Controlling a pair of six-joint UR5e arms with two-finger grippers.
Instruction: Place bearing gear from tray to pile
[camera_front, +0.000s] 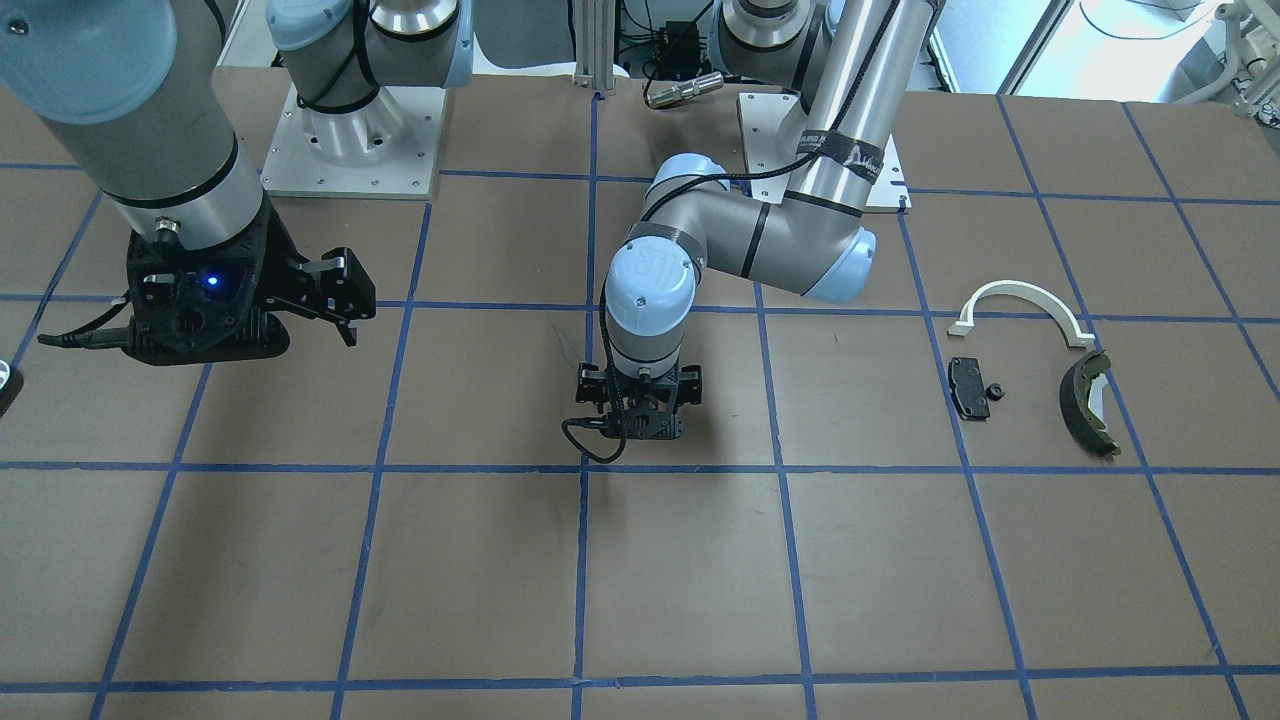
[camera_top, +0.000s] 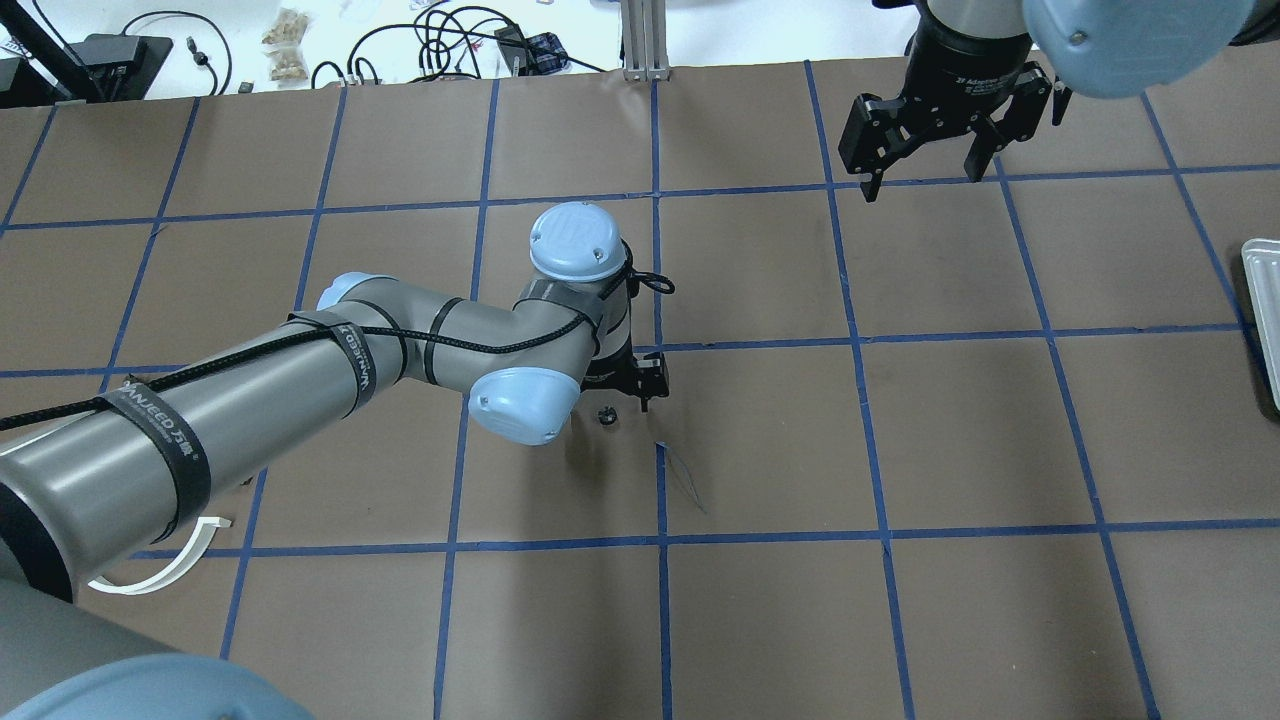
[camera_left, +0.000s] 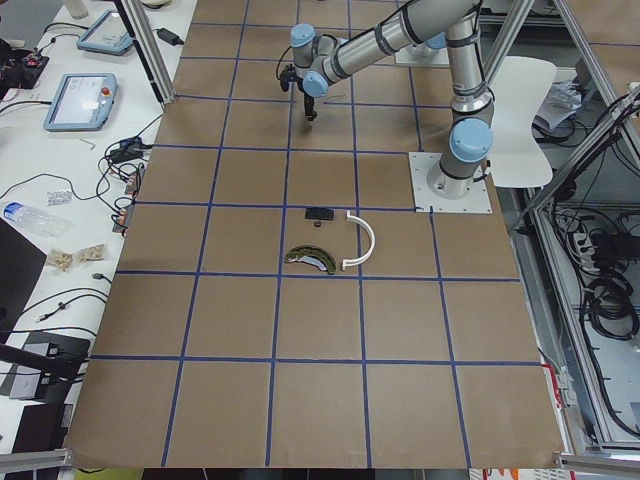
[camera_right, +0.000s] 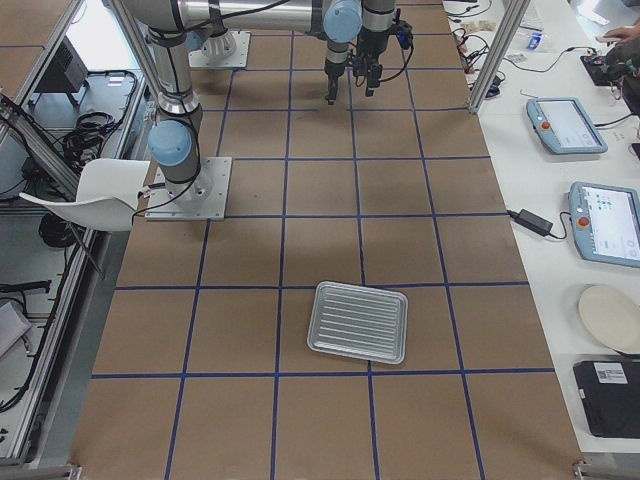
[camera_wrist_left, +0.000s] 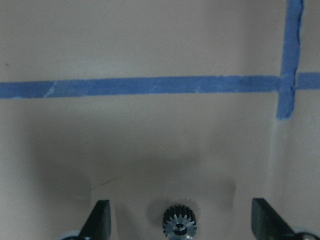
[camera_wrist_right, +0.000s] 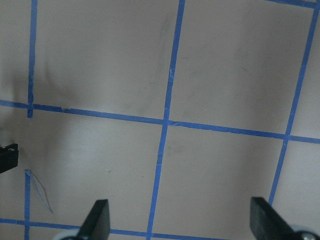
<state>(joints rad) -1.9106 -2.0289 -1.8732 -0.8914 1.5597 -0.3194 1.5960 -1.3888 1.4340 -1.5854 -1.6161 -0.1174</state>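
Observation:
A small dark toothed bearing gear (camera_wrist_left: 179, 223) stands on the brown table, midway between the two fingers of my left gripper (camera_wrist_left: 181, 220). That gripper is open and low over the table's middle (camera_front: 637, 415). The gear also shows in the overhead view (camera_top: 604, 414). The pile lies far off on my left: a flat black pad (camera_front: 968, 387), a small dark part (camera_front: 994, 390), an olive brake shoe (camera_front: 1088, 405) and a white arc (camera_front: 1022, 305). My right gripper (camera_top: 925, 165) is open and empty, held above the table.
The ribbed metal tray (camera_right: 358, 321) sits on my right side; only its edge (camera_top: 1262, 310) shows in the overhead view. Blue tape lines grid the brown table. The left arm's wrist (camera_top: 525, 400) hangs over the table's middle.

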